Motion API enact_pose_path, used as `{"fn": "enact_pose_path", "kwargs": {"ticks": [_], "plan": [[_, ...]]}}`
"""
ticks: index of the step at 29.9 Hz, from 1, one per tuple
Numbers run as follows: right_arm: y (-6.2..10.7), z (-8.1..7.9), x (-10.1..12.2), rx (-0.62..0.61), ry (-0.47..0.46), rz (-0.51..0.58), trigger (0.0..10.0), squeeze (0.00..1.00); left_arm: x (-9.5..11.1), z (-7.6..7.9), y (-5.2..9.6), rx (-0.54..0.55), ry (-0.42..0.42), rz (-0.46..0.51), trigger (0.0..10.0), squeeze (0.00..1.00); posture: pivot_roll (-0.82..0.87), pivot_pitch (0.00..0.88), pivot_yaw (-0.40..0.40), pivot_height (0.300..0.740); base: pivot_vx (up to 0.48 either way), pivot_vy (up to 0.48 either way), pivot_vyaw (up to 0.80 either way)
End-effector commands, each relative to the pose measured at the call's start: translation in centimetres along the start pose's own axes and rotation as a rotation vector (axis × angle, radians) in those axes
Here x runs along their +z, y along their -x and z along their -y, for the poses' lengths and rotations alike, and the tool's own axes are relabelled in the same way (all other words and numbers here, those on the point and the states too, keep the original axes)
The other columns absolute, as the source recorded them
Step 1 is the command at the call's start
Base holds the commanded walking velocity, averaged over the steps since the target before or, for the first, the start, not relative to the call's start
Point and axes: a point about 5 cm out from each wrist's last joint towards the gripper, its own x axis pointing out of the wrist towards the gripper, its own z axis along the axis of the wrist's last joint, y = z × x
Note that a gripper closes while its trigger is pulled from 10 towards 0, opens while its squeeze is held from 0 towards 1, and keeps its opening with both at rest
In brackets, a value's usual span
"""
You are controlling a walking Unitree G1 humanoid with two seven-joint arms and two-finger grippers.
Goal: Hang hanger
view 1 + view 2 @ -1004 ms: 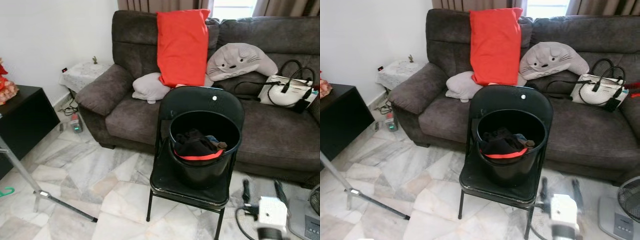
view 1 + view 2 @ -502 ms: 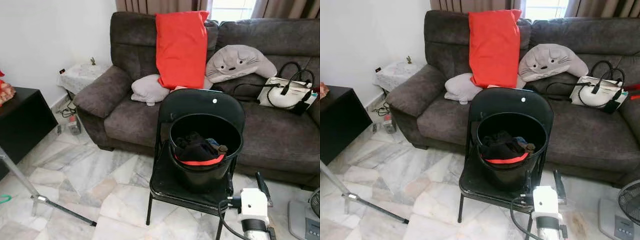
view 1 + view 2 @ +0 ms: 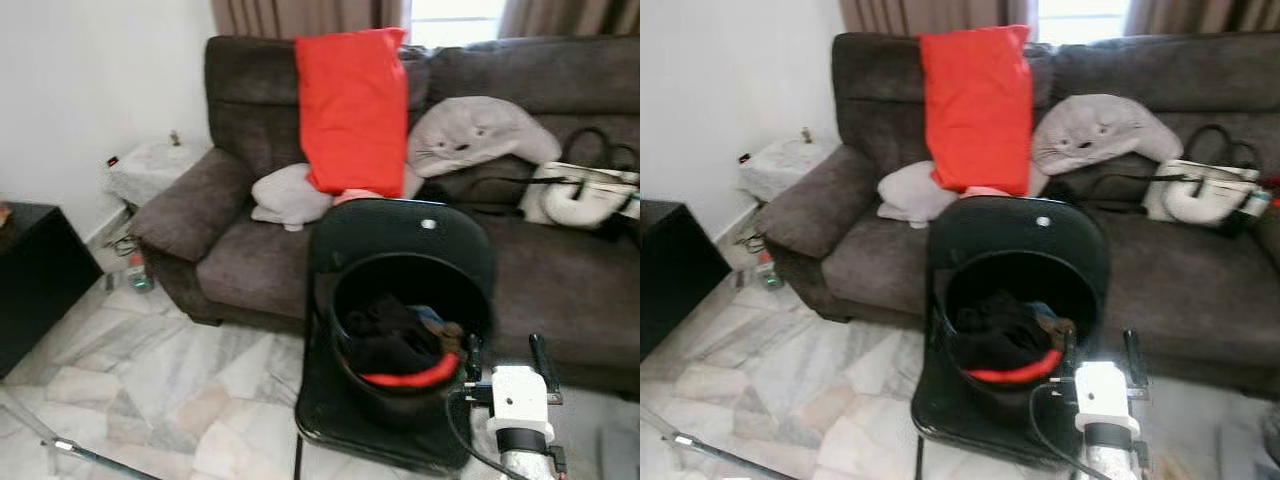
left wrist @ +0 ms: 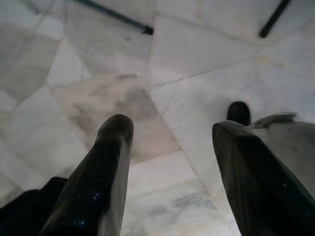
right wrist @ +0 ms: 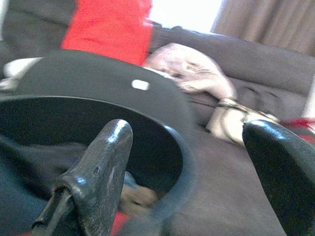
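Right gripper (image 3: 505, 352) raised beside the black bucket (image 3: 408, 335), fingers spread wide with nothing between them; a second ago lower and well clear of the chair, now just beside the bucket rim. Whole head view also shifted and slightly blurred, so camera moving too. Wrist view looks over the rim (image 5: 147, 123) into the bucket.

Bucket on the black folding chair (image 3: 400, 250), in front of the dark sofa (image 3: 250, 240). Inside: dark clothing (image 3: 385, 335) and something red (image 3: 415, 378) along the near wall. No hanger distinguishable in the bucket; cannot tell whether one lies among the clothes.

Left gripper (image 4: 172, 162) pointing down at the marble floor (image 4: 98, 64), fingers wide apart, empty, moving.

Sofa carries a red cushion (image 3: 350, 110), a grey plush cushion (image 3: 475, 135), a white handbag (image 3: 585, 190).

Judgement: approach to the bucket under way, grasp not yet begun. Task at an early stage; likely next a reach over the rim, with clearance from chair back and rim the main concern.
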Motion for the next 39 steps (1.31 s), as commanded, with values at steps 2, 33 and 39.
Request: {"fn": "enact_pose_path", "kwargs": {"ticks": [2,33,39], "plan": [[0.8,0.3,0.6,0.032,0.087,0.04,10.0,0.0,-0.1,-0.1,0.0,0.007,-0.006,-0.01,10.0,0.0,-0.14,0.0,0.098,0.74,0.0,0.0,0.0],[7.5,2.8,-2.0,0.388,0.772,-0.123,10.0,1.0,0.9,3.0,-0.4,-0.036,-0.025,0.01,10.0,0.0,-0.17,0.0,0.075,0.74,0.0,0.0,0.0],[6.1,3.1,-2.9,0.371,0.845,-0.155,10.0,0.0,0.7,3.0,-0.3,-0.036,-0.019,0.005,10.0,0.0,-0.16,0.0,0.071,0.74,0.0,0.0,0.0]]}}
